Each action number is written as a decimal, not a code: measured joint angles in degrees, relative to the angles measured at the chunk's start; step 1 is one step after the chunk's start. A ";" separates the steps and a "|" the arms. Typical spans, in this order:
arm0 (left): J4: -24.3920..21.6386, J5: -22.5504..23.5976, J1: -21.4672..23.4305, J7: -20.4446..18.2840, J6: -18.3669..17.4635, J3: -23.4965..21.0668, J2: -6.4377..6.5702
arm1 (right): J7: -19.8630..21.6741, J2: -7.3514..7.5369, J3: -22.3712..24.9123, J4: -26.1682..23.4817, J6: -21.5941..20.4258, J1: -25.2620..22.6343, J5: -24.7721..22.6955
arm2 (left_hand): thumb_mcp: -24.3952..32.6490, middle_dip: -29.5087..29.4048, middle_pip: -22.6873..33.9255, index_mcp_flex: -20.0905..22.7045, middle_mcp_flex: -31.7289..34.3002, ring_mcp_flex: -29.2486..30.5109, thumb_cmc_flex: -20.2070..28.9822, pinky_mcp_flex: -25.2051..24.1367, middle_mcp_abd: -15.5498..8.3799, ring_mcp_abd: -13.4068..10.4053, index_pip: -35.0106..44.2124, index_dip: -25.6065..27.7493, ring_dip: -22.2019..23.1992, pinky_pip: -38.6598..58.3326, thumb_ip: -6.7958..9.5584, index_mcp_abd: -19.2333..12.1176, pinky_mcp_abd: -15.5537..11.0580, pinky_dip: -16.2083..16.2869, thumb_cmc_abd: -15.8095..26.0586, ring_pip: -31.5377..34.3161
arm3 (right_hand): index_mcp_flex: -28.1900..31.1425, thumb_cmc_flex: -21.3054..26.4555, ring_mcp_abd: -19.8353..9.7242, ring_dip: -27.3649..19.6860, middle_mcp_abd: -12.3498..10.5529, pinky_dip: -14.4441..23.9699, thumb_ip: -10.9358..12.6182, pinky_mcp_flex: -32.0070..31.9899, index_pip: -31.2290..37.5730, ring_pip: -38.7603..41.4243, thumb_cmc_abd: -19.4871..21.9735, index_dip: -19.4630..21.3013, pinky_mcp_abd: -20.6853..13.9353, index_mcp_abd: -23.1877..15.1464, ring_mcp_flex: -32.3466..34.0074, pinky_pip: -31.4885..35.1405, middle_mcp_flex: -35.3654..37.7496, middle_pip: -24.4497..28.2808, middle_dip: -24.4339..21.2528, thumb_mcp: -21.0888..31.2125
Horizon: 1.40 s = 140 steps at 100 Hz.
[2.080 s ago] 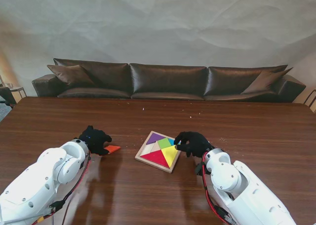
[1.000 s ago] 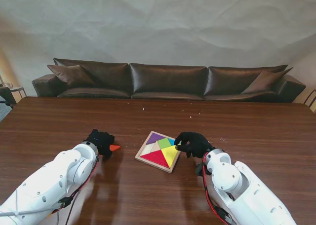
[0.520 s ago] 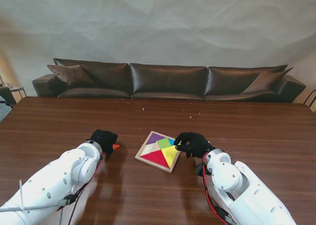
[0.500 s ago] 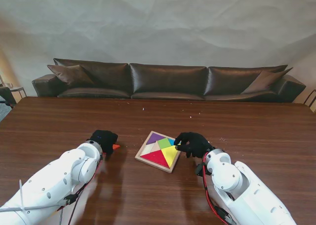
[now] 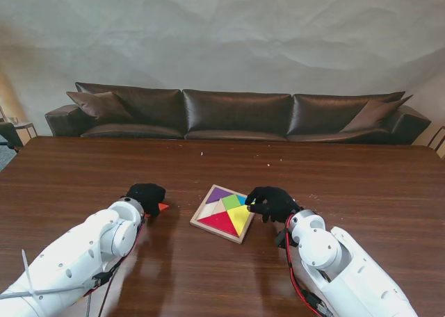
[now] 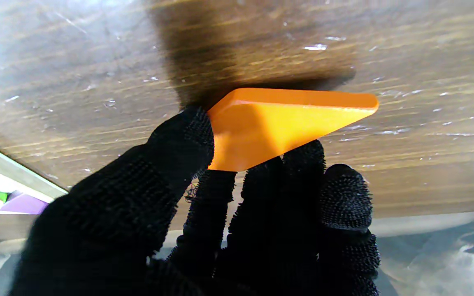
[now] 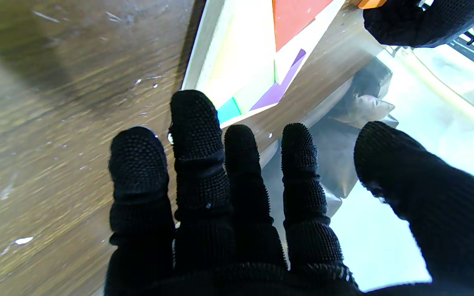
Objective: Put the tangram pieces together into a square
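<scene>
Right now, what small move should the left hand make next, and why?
Probably carry the orange parallelogram right toward the tray. The left hand pinches it off the table, the tray's left section looks unfilled, and the right hand hovers at the tray's right edge.

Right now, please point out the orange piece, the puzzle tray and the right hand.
orange piece (image 6: pixel 270 127): left wrist view, its flat face.
puzzle tray (image 5: pixel 197 221): stand view, its wooden rim at the left corner.
right hand (image 5: pixel 272 202): stand view, back of the glove.

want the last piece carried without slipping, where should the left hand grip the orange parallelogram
Best by its thick flat edges near the blunt corner, coming from my near side. The orange wooden parallelogram piece tapers to a thin point, a poor hold; the left hand already pinches the wide end, thumb opposite the fingers.
</scene>
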 measured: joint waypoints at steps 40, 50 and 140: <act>-0.64 -2.72 0.42 -0.65 2.21 -0.93 -0.56 | 0.32 0.00 0.04 0.05 0.32 0.06 0.19 | -2.15 6.76 12.05 2.38 -2.48 2.72 0.00 3.24 0.03 -0.78 1.54 -0.07 5.66 3.53 -1.33 -1.22 -0.42 0.92 -1.92 5.31 | 0.00 0.00 0.01 0.00 0.00 0.00 0.00 0.00 0.00 0.00 0.01 0.00 0.00 0.00 0.00 0.00 0.00 0.00 0.00 0.00; -0.80 -3.88 0.50 -0.91 2.87 -1.14 -0.74 | 0.53 0.01 0.06 0.02 0.48 0.05 0.31 | -2.50 8.41 15.09 2.58 -3.08 2.74 0.00 3.29 0.03 -0.87 2.03 -0.07 6.26 4.28 -1.33 -1.68 -0.44 1.47 -2.52 6.76 | 0.00 0.00 0.01 0.00 0.00 0.00 0.00 0.00 0.00 0.00 0.01 0.00 0.00 0.00 0.00 0.00 0.00 0.00 0.00 0.00; -0.25 -8.58 0.27 -0.04 4.37 -1.37 -2.00 | 0.97 0.05 0.15 0.04 0.76 0.14 0.40 | -4.29 13.53 24.43 6.06 -3.70 2.85 1.88 5.19 -0.46 -1.20 4.29 -2.14 1.89 6.51 -1.93 -3.82 -1.61 2.93 -5.23 8.85 | 0.00 0.00 0.02 0.00 0.00 0.00 0.00 0.00 0.00 0.01 0.05 0.00 0.00 0.01 0.00 0.00 0.00 0.00 0.00 0.00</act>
